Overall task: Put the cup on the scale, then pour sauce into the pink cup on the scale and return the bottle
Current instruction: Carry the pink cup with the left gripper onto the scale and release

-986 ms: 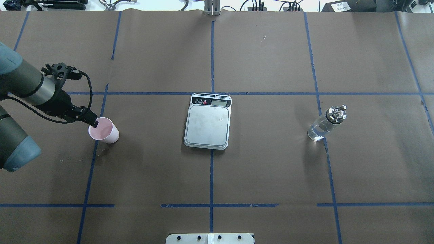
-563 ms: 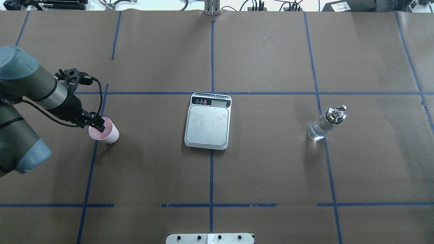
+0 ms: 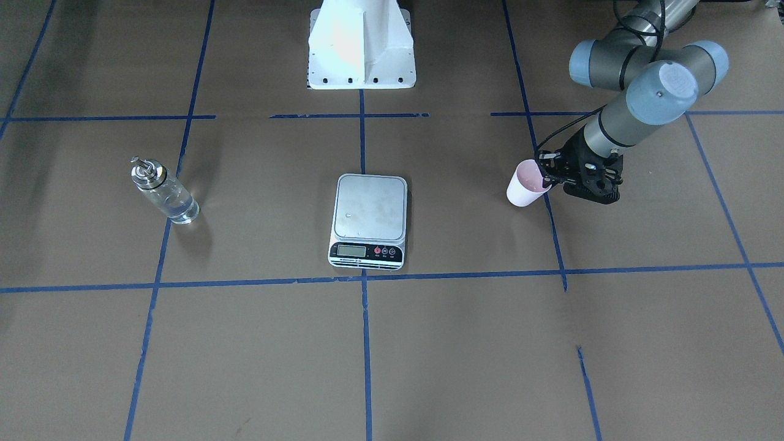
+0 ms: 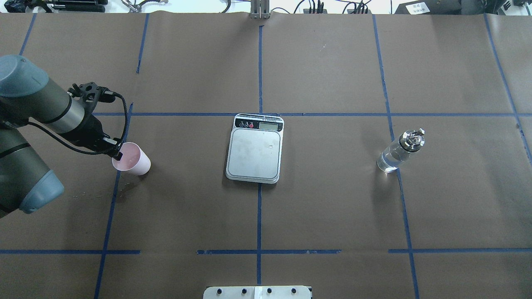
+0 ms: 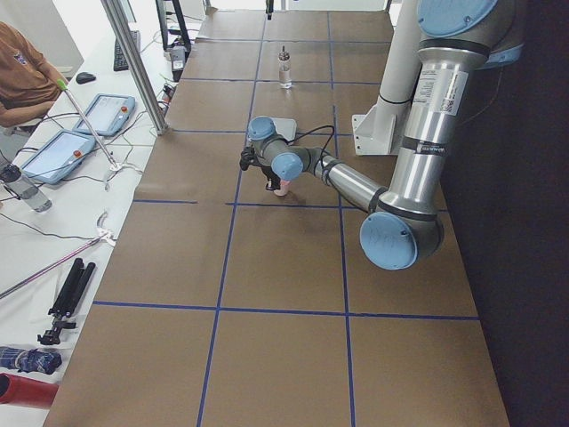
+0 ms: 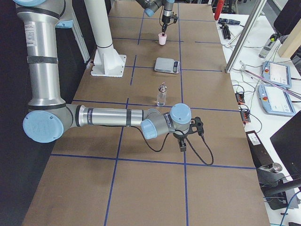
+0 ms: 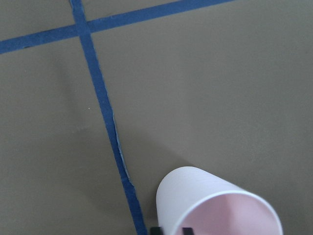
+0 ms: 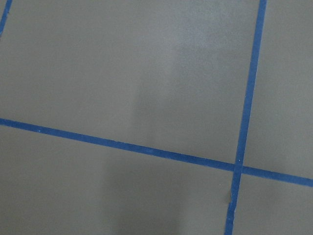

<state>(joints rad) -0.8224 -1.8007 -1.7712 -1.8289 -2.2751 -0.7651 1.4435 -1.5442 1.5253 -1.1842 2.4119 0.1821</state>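
Left fingers (image 4: pixel 116 154) pinch the cup (image 4: pixel 134 161) by its rim; the scale (image 4: pixel 254 151) lies well beyond them, so a level, unhurried carry looks wisest.

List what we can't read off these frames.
- Scale display reading: too small in the overhead and front-facing views.
- Right pincer: seen only in the exterior left and right views and small, so open or shut is unclear.
- Left pincer on the cup rim: fingertips cut off by the left wrist view's bottom edge.
- Cup base: lifted or resting is unclear from the steep views.
- Sauce level in the bottle: clear liquid, too small.
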